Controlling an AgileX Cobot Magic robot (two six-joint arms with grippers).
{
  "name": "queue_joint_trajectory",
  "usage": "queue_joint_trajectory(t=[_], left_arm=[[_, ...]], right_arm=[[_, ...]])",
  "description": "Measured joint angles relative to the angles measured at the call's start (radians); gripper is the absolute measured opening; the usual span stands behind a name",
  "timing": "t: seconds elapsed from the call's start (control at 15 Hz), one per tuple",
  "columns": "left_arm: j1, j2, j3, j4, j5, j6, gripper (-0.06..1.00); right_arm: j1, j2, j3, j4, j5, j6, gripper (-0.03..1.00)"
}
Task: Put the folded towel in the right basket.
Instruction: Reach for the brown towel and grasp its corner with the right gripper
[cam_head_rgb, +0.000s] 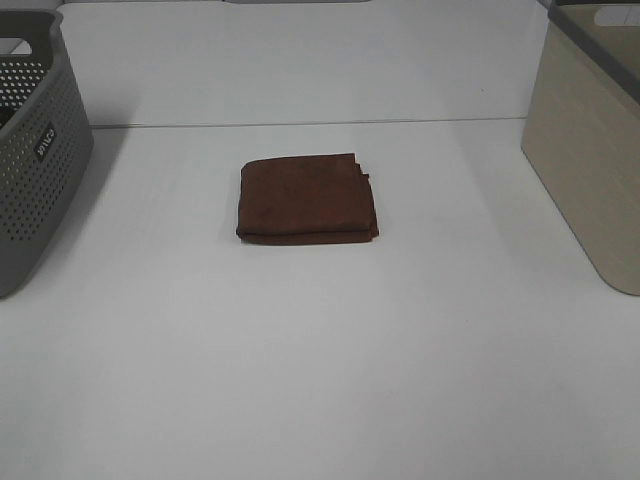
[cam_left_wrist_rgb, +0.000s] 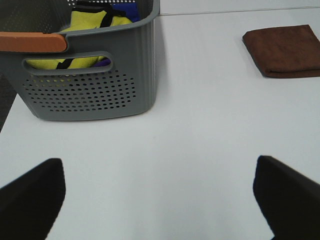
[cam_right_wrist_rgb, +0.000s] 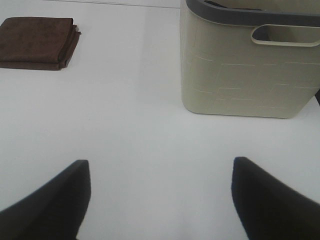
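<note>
The white table (cam_head_rgb: 320, 380) carries three things. A brown folded towel (cam_head_rgb: 307, 199) lies flat near its middle. A perforated grey basket (cam_head_rgb: 30, 180) stands at the left edge and a beige basket (cam_head_rgb: 585, 160) at the right edge, both well apart from the towel.

A smooth white tabletop (cam_head_rgb: 320, 380) fills the scene, evenly and softly lit, with a thin dark seam (cam_head_rgb: 300, 124) crossing its far side

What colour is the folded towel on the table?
The folded towel is dark reddish brown, clearest in the exterior high view.
</note>
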Motion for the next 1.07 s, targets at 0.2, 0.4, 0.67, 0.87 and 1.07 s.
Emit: queue_joint_trajectory(t=[0.2, 0.4, 0.67, 0.87, 1.07], left_arm=[[0.0, 0.0, 0.0, 0.0, 0.0, 0.0, 0.97], [0.0, 0.0, 0.0, 0.0, 0.0, 0.0, 0.97], [0.0, 0.0, 0.0, 0.0, 0.0, 0.0, 0.97], [0.0, 0.0, 0.0, 0.0, 0.0, 0.0, 0.97], [0.0, 0.0, 0.0, 0.0, 0.0, 0.0, 0.97]], right_arm=[[0.0, 0.0, 0.0, 0.0, 0.0, 0.0, 0.74], [0.0, 0.0, 0.0, 0.0, 0.0, 0.0, 0.74], [0.0, 0.0, 0.0, 0.0, 0.0, 0.0, 0.74], [0.0, 0.0, 0.0, 0.0, 0.0, 0.0, 0.74], [0.0, 0.0, 0.0, 0.0, 0.0, 0.0, 0.74]])
